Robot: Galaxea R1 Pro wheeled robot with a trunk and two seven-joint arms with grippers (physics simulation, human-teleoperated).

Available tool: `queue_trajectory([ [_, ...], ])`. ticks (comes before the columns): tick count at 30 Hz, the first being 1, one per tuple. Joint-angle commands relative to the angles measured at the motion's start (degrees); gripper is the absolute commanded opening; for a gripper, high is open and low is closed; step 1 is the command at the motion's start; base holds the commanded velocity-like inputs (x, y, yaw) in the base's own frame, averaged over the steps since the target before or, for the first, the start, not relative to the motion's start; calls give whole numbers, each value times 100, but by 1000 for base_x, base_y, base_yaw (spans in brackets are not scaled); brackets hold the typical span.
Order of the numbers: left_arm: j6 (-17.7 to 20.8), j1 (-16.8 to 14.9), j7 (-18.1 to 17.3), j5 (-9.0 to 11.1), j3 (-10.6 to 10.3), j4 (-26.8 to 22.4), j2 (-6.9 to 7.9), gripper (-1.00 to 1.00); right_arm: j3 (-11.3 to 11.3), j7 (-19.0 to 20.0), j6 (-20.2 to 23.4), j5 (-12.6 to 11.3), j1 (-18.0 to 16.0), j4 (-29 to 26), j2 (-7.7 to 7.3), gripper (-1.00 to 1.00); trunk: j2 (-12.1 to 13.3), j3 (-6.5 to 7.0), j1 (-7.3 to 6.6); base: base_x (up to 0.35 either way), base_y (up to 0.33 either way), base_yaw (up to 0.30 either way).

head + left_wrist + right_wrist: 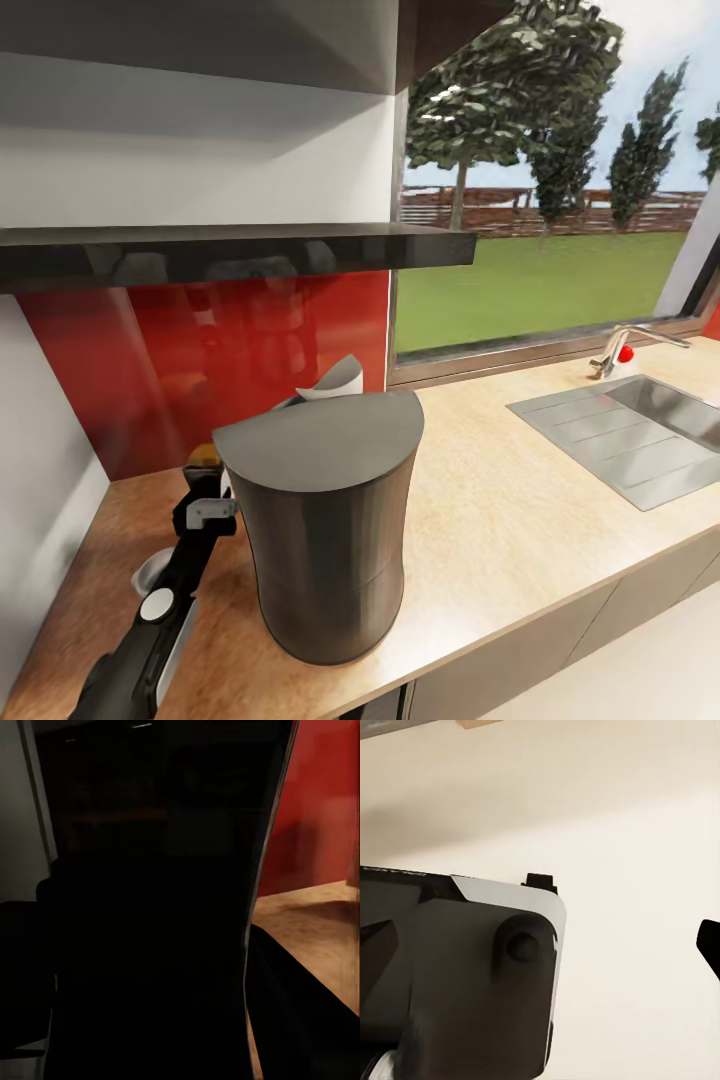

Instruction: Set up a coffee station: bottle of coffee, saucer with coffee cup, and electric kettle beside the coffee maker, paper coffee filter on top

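Your coffee maker (pixel 325 530) stands upright on the tabletop (pixel 520 520), close to the front edge and toward the left end, where the pale worktop meets the white side wall. A curled white paper filter (pixel 335 380) shows just over its rounded top, on the far side; you cannot tell from here whether it rests on the lid or sits behind it. Your left arm (pixel 165 610) reaches in along the coffee maker's left flank, squeezed between it and the side wall, and the left hand is hidden behind the body, so you cannot tell whether it is wide, narrow or holding anything. A small white rim (pixel 150 570) peeks out beside the arm near the left end of the tabletop, too hidden to name. A dab of yellow and dark (pixel 205 458) shows behind the arm near the back edge, also unclear. In the left wrist view a separate dark object (pixel 150 930) looms very close, with a strip of tabletop (pixel 315 930) and red panel (pixel 322 795) beyond it. To the right of the coffee maker the tabletop lies open as far as the inset sink (pixel 630 440) and tap (pixel 625 350) at the window. The dark kitchen shelf (pixel 230 250) overhangs the back edge above the coffee maker. The right wrist view shows robot housing (pixel 457 982) over pale floor; the right hand's state you cannot tell.
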Motion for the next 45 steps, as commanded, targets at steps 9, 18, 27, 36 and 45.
queue_trajectory([
  [9, -29, 1, -15, -92, 13, 78, -21, -100, 42, 23, -20, -60, 16, 6, -33, 100, -12, -13, 3, 0, 0, 0],
  [18, -29, 2, -14, -121, 33, 72, -5, 100, 42, 23, -18, -60, 21, 6, -35, 100, -12, -13, 3, 0, 0, 0],
  [27, -29, 2, -14, -122, 37, 71, -3, 100, 42, 23, -19, -60, 21, 6, -35, 100, -12, -13, 3, 0, 0, 0],
  [36, -29, 2, -14, -95, 46, 68, -3, 100, 42, 23, -21, -60, 29, 6, -35, 100, -12, -13, 3, -101, 0, 0],
  [45, -29, 2, -14, -95, 46, 66, -3, 100, 42, 23, -19, -60, 30, 6, -35, 100, -12, -13, 3, -13, 0, 0],
])
